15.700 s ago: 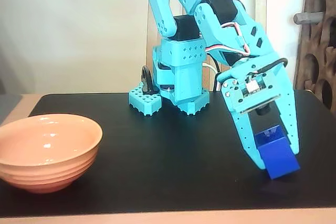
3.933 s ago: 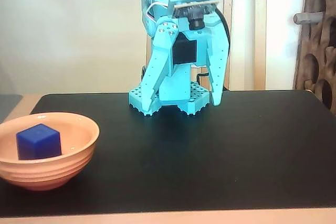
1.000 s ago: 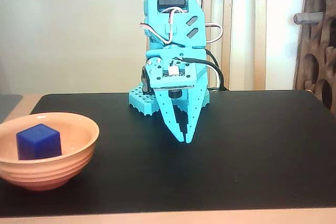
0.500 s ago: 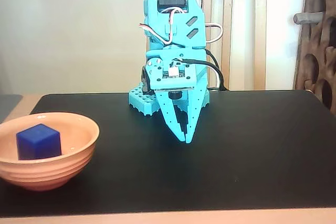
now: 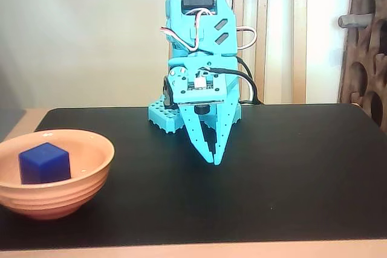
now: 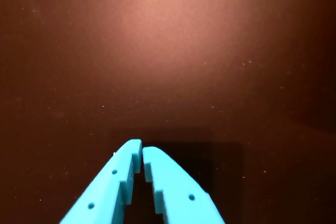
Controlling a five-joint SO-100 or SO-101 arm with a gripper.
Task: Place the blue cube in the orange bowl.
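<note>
In the fixed view the cube [image 5: 44, 162] sits inside the bowl [image 5: 84, 179], which stands at the left edge of the black mat [image 5: 290, 179], near its front. The gripper [image 5: 214, 160] hangs near the mat's back edge, pointing down, fingers pressed together and empty, well apart from the bowl.

In the wrist view the gripper [image 6: 142, 153] rises from the bottom edge, tips nearly touching, over bare mat [image 6: 173, 51].

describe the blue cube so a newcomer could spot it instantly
In the fixed view, start at the black mat and go to its left end, where the orange bowl sits. The blue cube rests inside it: small, deep blue, far darker than the turquoise arm.
</note>
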